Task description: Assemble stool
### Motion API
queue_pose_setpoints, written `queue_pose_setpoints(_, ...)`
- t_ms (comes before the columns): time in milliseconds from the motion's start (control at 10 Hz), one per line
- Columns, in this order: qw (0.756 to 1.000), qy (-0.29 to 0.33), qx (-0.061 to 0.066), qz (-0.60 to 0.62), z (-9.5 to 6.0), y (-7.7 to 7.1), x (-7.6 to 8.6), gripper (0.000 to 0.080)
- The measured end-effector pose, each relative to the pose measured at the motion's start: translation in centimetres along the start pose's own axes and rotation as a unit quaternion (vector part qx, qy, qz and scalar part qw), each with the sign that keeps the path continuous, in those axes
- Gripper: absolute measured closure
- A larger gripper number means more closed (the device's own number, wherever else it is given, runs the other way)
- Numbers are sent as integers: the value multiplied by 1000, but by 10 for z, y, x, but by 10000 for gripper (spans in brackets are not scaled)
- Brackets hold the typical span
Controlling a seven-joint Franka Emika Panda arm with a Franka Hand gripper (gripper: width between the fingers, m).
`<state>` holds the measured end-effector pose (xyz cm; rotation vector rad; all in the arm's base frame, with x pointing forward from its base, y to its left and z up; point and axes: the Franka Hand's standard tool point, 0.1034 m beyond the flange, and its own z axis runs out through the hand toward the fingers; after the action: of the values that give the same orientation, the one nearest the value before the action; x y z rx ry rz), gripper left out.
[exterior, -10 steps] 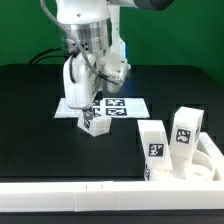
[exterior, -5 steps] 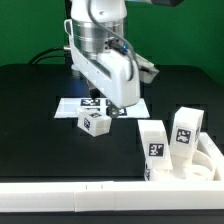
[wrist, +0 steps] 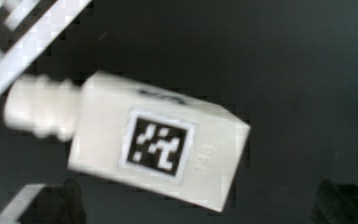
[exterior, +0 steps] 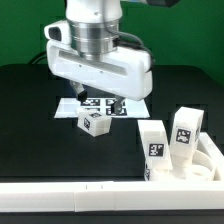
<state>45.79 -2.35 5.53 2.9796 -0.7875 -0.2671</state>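
Progress: late, as a judgement. Two legs are already joined to the seat in the exterior view, so the assembling itself appears well under way.

Loose leg: one stubby white leg [exterior: 94,124] lies on its side on the black table [exterior: 30,100], left of centre in the exterior view, just in front of the marker board [exterior: 75,106]. In the wrist view the same leg [wrist: 149,138] fills the frame, tilted, its round peg end toward the upper left and a black-and-white tag on its upper face.

Other legs: two more stand upright at the lower right of the exterior view, the nearer leg [exterior: 153,150] and the farther leg [exterior: 184,136], side by side.

Seat: a white rounded part [exterior: 208,160] shows at the right edge, behind and around the two upright legs. It is the seat.

Rail: a long white rail [exterior: 80,197] runs along the bottom of the exterior frame.

Left to do: seemingly just the lying leg, to be fetched and fixed to the seat.

Arm: the wrist [exterior: 95,35] hangs above the marker board in the upper middle of the exterior frame, its broad white body turned side-on to the camera, pointing down.

Gripper [exterior: 98,100]: low over the marker board, just behind the lying leg, both fingers showing below the wrist body. Nothing is held. The wrist view shows only dark finger shapes [wrist: 43,203] at the lower corners, set wide on either side of the leg, so the fingers look spread apart.
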Motion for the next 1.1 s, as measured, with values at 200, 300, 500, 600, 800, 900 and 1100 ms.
queue_pose_setpoints(200, 987, -14, -33, -155, -3, -13, 0, 151)
queue_pose_setpoints(300, 985, 1, -29, -171, -3, -11, 2, 151)
queue_pose_setpoints(500, 974, -2, -34, -225, -3, -6, 3, 151)
queue_pose_setpoints(600, 968, -3, -34, -249, -3, -5, 3, 151)
queue_pose_setpoints(800, 939, -10, -70, -336, -1, -3, 2, 151)
queue_pose_setpoints(900, 903, -14, -91, -419, 1, -5, 2, 151)
queue_pose_setpoints(1100, 866, -17, -96, -490, 1, -5, 4, 151)
